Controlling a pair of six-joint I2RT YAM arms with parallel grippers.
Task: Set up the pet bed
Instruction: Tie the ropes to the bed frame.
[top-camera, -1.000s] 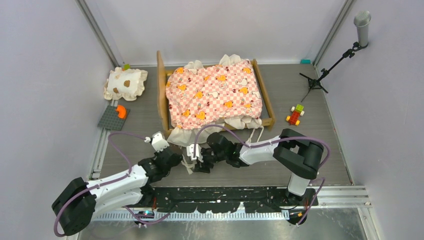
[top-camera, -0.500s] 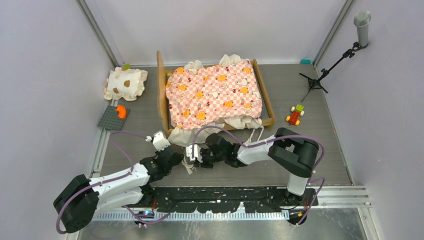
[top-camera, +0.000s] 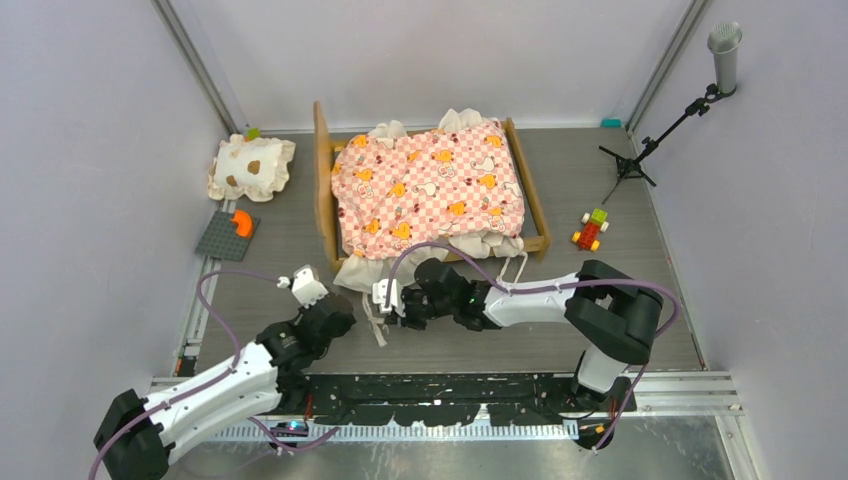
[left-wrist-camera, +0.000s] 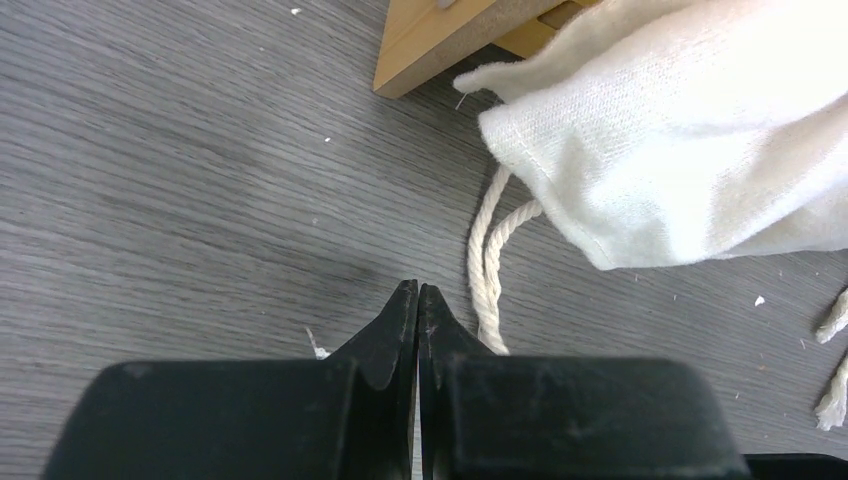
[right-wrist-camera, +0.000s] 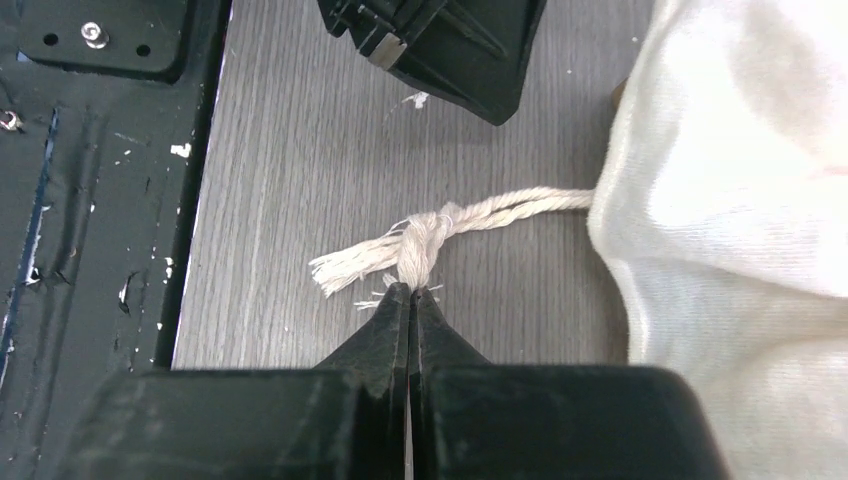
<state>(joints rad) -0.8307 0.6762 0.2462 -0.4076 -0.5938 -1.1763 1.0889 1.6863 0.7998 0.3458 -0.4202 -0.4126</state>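
Broadly, the grey table (top-camera: 640, 300) carries the pet bed (top-camera: 430, 190) at its far middle, pink checkered mattress (top-camera: 455, 165) on the wood frame (top-camera: 323, 170), cream ruffle (top-camera: 358, 272) spilling over the near corner onto the boards. Well to its left lies the spotted pillow (top-camera: 251, 167). Near that corner the left gripper (left-wrist-camera: 417, 290) is clenched on nothing, a loop of rope (left-wrist-camera: 485, 262) just beside it. The right gripper (right-wrist-camera: 410, 290) is clenched too, tips touching the knot of a frayed cord (right-wrist-camera: 500, 208); whether they pinch it I cannot tell
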